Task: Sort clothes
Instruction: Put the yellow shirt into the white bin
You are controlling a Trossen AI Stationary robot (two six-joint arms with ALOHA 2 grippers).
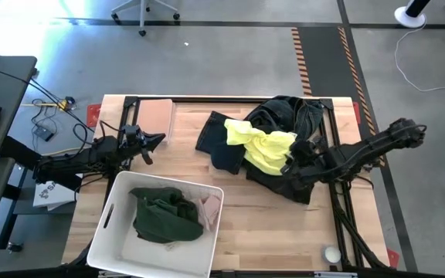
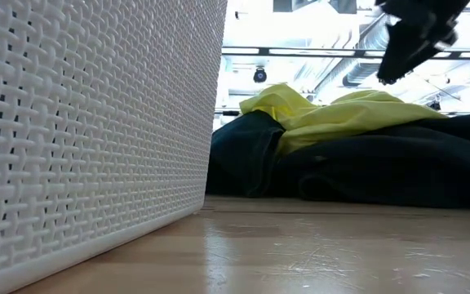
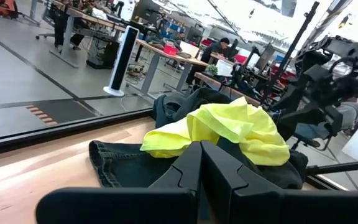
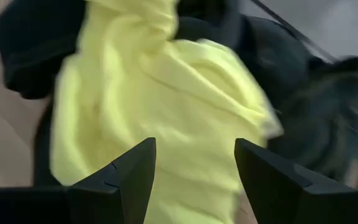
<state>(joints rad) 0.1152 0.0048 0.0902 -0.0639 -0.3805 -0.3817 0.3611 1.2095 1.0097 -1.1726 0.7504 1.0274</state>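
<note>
White basket up close, right pincer wide over yellow garment, left pincer closed

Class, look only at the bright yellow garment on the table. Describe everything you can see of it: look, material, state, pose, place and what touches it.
The yellow garment is a soft, thin-looking bright yellow cloth, crumpled and folded over itself, not laid flat. It lies on top of the pile of dark clothes on the wooden table's right half, outside the white basket. The dark garments under it touch it. The right gripper hangs open just above it; no contact shows.
</note>
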